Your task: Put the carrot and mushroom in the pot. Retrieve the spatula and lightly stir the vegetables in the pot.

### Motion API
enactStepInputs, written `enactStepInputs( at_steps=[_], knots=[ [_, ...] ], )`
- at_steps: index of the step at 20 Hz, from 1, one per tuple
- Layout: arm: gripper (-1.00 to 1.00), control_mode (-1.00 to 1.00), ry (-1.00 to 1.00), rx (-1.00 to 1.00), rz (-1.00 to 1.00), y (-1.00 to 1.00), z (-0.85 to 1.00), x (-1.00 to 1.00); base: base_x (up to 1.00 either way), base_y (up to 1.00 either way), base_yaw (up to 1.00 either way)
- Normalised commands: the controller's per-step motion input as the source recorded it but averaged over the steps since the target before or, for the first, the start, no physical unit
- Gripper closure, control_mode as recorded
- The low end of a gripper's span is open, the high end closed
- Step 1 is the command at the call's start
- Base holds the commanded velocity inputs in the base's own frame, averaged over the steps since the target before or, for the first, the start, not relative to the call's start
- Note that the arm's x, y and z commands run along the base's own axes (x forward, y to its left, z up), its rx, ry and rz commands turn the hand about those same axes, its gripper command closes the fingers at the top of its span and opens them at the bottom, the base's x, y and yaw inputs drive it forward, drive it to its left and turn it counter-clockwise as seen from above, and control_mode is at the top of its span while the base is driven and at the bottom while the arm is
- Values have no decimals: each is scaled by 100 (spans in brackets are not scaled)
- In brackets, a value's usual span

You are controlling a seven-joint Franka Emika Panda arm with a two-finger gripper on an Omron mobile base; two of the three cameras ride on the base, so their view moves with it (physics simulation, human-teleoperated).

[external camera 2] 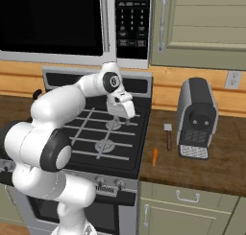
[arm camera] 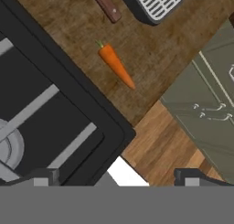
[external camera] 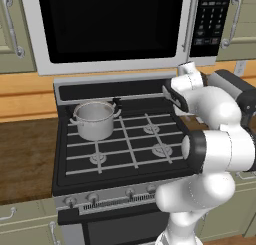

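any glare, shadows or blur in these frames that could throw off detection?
Left base view: pot shows soft sheen, no harsh glare; render is slightly soft. Right base view: even light, faint shadows under carrot and coffee machine. Hand view: carrot is sharp with almost no shadow.

The pot (external camera: 94, 120) stands on the stove's (external camera: 125, 144) rear-left burner, under the microwave (external camera: 117, 26).

Hand (external camera 2: 123, 115) open, pointing down
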Motion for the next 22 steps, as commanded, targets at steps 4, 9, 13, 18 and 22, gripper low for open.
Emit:
enactStepInputs(
  at_steps=[4, 9, 13, 18, 22],
  knots=[
    [-100, -100, 17, 0, -17, -97, -47, -4, 0, 0, 0],
    [-100, -100, 12, 4, -6, -100, -40, -3, 0, 0, 0],
    [-100, -100, 3, 12, 0, -89, -30, 0, 0, 0, 0],
    [-100, -100, 3, 9, 4, -37, -11, 12, 0, 0, 0],
    [-100, -100, 6, 8, 10, -1, -31, 9, 0, 0, 0]
  ],
)
